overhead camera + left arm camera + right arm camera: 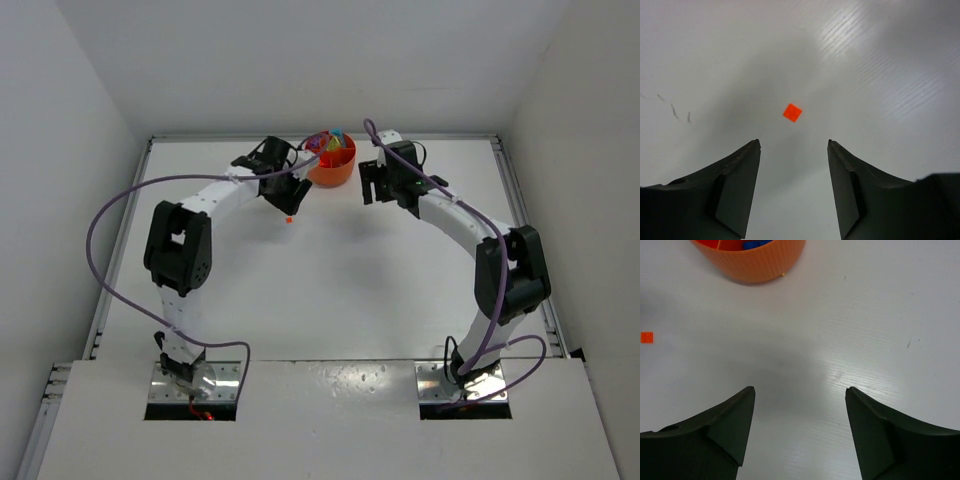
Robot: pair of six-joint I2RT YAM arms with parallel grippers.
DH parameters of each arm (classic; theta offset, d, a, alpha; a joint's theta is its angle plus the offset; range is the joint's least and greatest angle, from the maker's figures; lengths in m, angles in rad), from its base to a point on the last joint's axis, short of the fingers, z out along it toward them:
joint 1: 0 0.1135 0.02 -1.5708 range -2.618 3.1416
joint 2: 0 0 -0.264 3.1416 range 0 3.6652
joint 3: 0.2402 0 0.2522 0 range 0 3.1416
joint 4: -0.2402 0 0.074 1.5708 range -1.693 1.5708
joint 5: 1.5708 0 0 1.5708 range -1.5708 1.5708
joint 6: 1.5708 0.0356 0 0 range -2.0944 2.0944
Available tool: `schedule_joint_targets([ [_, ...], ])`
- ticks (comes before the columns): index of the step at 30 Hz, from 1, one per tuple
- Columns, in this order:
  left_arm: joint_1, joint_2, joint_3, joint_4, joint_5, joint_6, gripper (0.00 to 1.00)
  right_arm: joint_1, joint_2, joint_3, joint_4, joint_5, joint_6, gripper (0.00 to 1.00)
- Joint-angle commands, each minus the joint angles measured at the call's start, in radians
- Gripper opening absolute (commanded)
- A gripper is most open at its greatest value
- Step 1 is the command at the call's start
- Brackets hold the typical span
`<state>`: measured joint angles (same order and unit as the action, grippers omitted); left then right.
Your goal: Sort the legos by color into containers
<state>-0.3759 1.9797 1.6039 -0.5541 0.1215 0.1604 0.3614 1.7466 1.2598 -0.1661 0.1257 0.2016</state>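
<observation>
One orange lego [792, 112] lies loose on the table [350, 290], and others sit in the dish [760, 262].
I see the small orange square at the centre of the left wrist view, just beyond the left gripper [794, 145], whose jaws stand apart with nothing between them. The dish sits top centre in the overhead view, with coloured legos [330, 143] inside. The right gripper [800, 392] hangs near it, jaws apart and empty.

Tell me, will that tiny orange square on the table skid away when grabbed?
The orange square looks thin and tiny, so probably light and stiff. On the glossy table it may skid if nudged. Lying flat, it seems unlikely to roll or tip, but offers the open left gripper little edge to pinch.
</observation>
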Motion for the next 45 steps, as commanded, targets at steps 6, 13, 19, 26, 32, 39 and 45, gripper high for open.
schedule_joint_targets([
  [6,-0.001,0.166,0.186,-0.199,0.030,0.194,0.65,-0.006,-0.013,0.046,-0.010,-0.041,-0.024,0.79],
  [13,-0.011,0.287,0.353,-0.288,0.021,0.261,0.53,-0.006,0.005,0.036,-0.010,-0.060,-0.024,0.80],
  [19,-0.011,0.343,0.396,-0.328,0.016,0.306,0.43,-0.015,0.016,0.047,-0.010,-0.060,-0.024,0.80],
  [26,-0.011,0.352,0.396,-0.348,0.076,0.349,0.46,-0.015,0.025,0.047,-0.010,-0.060,-0.024,0.80],
  [32,-0.011,0.372,0.406,-0.366,0.087,0.358,0.47,-0.015,0.025,0.047,-0.010,-0.060,-0.024,0.80],
  [39,-0.011,0.403,0.445,-0.375,0.096,0.367,0.47,-0.015,0.034,0.056,-0.010,-0.060,-0.024,0.80],
  [45,-0.011,0.432,0.467,-0.394,0.096,0.367,0.47,-0.015,0.044,0.066,-0.010,-0.060,-0.024,0.80],
])
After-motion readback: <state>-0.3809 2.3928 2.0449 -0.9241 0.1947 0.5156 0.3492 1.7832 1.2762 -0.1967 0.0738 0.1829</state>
